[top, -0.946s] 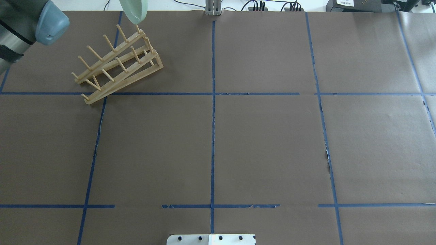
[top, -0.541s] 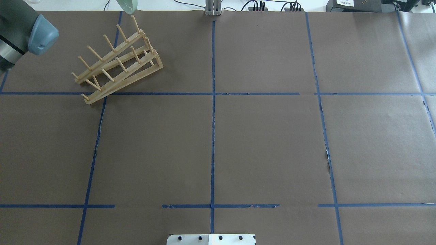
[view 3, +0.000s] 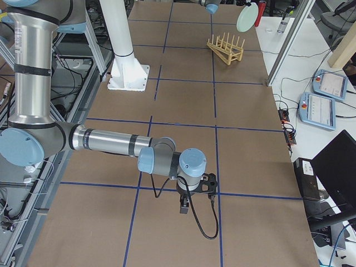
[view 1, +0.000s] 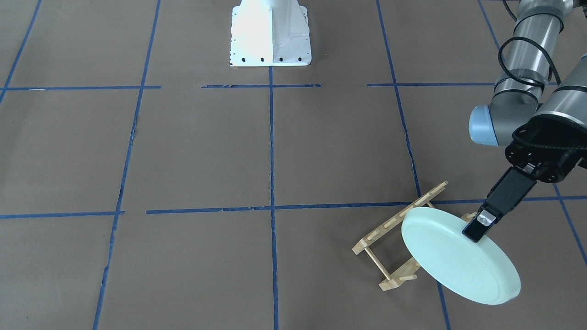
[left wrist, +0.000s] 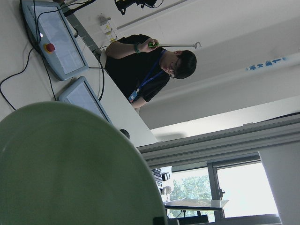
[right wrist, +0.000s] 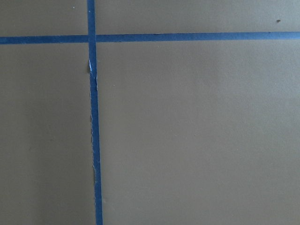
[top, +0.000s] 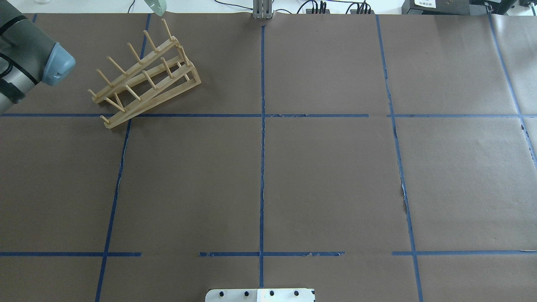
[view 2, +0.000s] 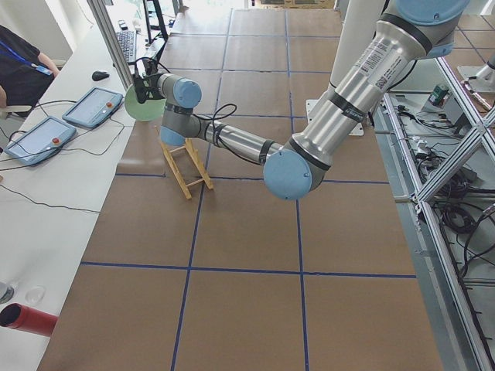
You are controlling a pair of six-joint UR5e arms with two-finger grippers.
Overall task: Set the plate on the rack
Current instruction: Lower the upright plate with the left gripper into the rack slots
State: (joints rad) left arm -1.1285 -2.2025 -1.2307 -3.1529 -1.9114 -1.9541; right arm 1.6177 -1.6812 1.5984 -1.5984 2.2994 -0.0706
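Observation:
The pale mint-green plate (view 1: pixel 458 261) hangs tilted in the air over the far end of the light-wood rack (view 1: pixel 398 215), which stands on the brown table. My left gripper (view 1: pixel 475 228) is shut on the plate's upper rim. In the overhead view only the plate's edge (top: pixel 156 6) shows at the top, beyond the rack (top: pixel 144 79). The plate fills the lower left of the left wrist view (left wrist: pixel 70 164). My right gripper (view 3: pixel 183 208) shows only in the exterior right view, low over the table far from the rack; I cannot tell whether it is open or shut.
The white robot base (view 1: pixel 270 32) stands at the table's middle edge. A side table with two teach pendants (view 2: pixel 93 107) lies just beyond the rack, and a person (left wrist: pixel 145 65) stands there. Blue tape lines (top: pixel 262 138) cross the brown table.
The plate has moved away past the rack's far end, so less of it shows at the overhead view's top edge. The left arm's elbow has shifted left. The rack has not moved.

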